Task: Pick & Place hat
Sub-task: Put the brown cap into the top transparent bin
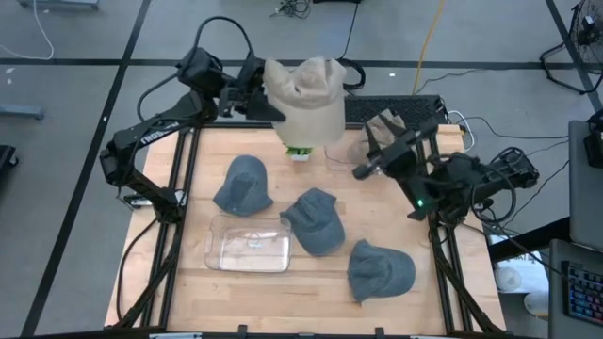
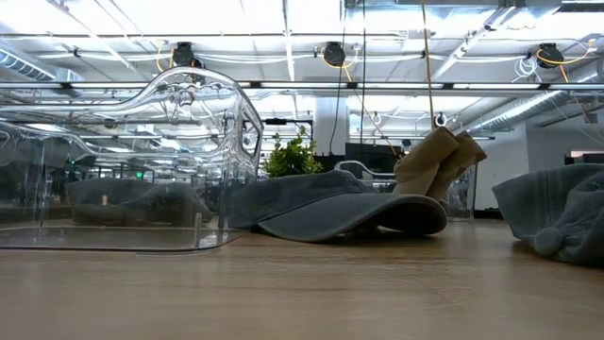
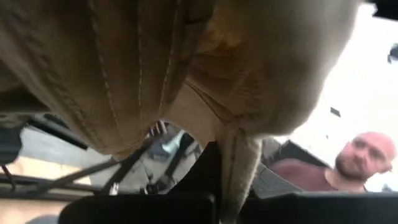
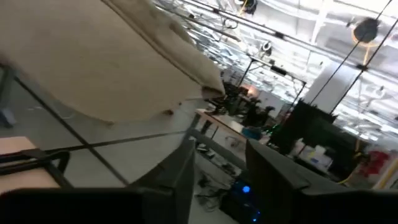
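Note:
A large tan hat (image 1: 303, 99) is held up over the table's far edge by my left gripper (image 1: 256, 99), which is shut on it; the hat fills the left wrist view (image 3: 155, 68). My right gripper (image 1: 369, 155) hovers right of it, open and empty, its fingers apart in its wrist view (image 4: 217, 155), where the tan hat (image 4: 106, 62) shows ahead. A smaller tan piece (image 1: 386, 122) lies against the right arm; whether it touches the arm does not show. Three grey hats (image 1: 243, 185), (image 1: 316, 221), (image 1: 380, 271) lie crown up on the table. My left gripper pinches a narrow strip of tan fabric (image 3: 239, 168) at the hat's lower edge between its two fingers. It comes roughly level from the table's left. The hat is lifted clear of the table and bulges out beyond the fingers.
A clear plastic container (image 1: 250, 247) sits near the front, left of the middle grey hat. A clear stand (image 1: 341, 151) and a small green-and-white object (image 1: 300, 153) stand under the raised hat. A person (image 3: 367, 162) is beyond the right edge. Bare wood lies along the table's near-left corner.

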Tool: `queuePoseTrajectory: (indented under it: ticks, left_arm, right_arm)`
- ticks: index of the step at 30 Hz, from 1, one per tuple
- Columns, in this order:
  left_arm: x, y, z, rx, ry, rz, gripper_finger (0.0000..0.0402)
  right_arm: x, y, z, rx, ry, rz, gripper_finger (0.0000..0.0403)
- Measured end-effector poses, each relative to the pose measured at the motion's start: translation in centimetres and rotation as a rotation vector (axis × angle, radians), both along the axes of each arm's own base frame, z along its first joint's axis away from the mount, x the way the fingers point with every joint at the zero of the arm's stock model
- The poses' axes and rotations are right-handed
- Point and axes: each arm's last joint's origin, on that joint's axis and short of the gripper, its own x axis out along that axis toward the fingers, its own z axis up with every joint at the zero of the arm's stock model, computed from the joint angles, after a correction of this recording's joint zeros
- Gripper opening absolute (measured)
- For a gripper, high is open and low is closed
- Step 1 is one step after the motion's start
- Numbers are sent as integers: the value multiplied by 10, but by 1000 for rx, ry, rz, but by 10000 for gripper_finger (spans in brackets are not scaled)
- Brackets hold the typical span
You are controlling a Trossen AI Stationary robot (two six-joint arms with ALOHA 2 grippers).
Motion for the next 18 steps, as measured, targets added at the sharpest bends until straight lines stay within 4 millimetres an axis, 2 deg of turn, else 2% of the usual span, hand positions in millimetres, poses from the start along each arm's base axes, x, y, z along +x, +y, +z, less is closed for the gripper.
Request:
queuePoseTrajectory:
  ticks: [4,11,14,18]
  left_arm:
    - [-2,0,-1,73,-14,-54,8]
    - [-13,-1,6,202,-119,-39,8]
    - [-24,0,11,247,-154,1,8]
    - [-47,0,17,323,-175,157,8]
  right_arm:
    - [-5,5,1,72,-61,-12,170]
    - [-7,8,-1,190,-161,-69,215]
    - [-8,8,-1,202,-172,-79,219]
    - [-8,8,-1,201,-170,-78,216]
